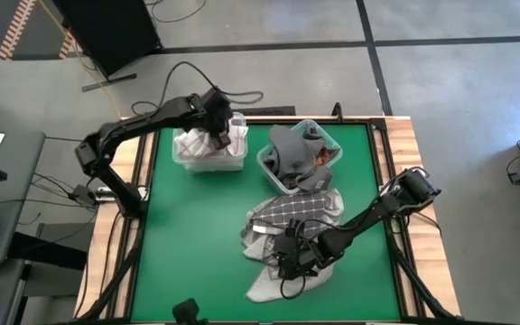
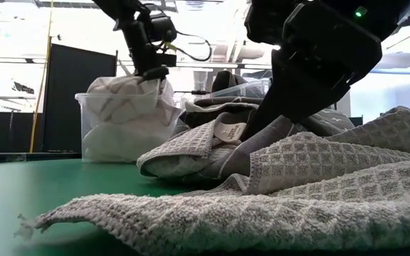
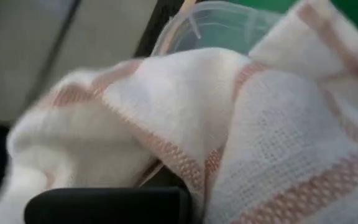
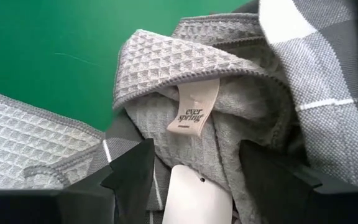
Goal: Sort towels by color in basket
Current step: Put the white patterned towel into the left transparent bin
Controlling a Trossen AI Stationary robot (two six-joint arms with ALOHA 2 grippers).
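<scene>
A pile of towels lies near the table's near edge: a white-and-grey checked towel [image 1: 298,215] and a light grey waffle towel [image 1: 273,280] under it. My right gripper [image 4: 194,165] is open and low over the pile. Its fingers stand either side of a grey waffle fold with a sewn label [image 4: 193,109]. My left gripper [image 1: 219,134] is at the far-left clear basket [image 1: 208,155], right on a white towel with orange stripes [image 3: 185,106] heaped in it. A second clear basket [image 1: 301,155] holds dark grey towels and an orange one [image 1: 330,155]. My right gripper comes down at a slant onto the pile, open, its fingers [image 4: 129,177] astride the labelled fold [image 4: 166,62] of the grey waffle towel. Whether the fingers touch the cloth, I cannot tell. The towel lies slack on the pile.
The two baskets stand side by side at the table's far edge. Bare green mat [image 1: 197,235] lies to the left of the pile. Black rails [image 1: 404,181] frame the mat. A dark panel [image 2: 70,99] stands in the room behind.
</scene>
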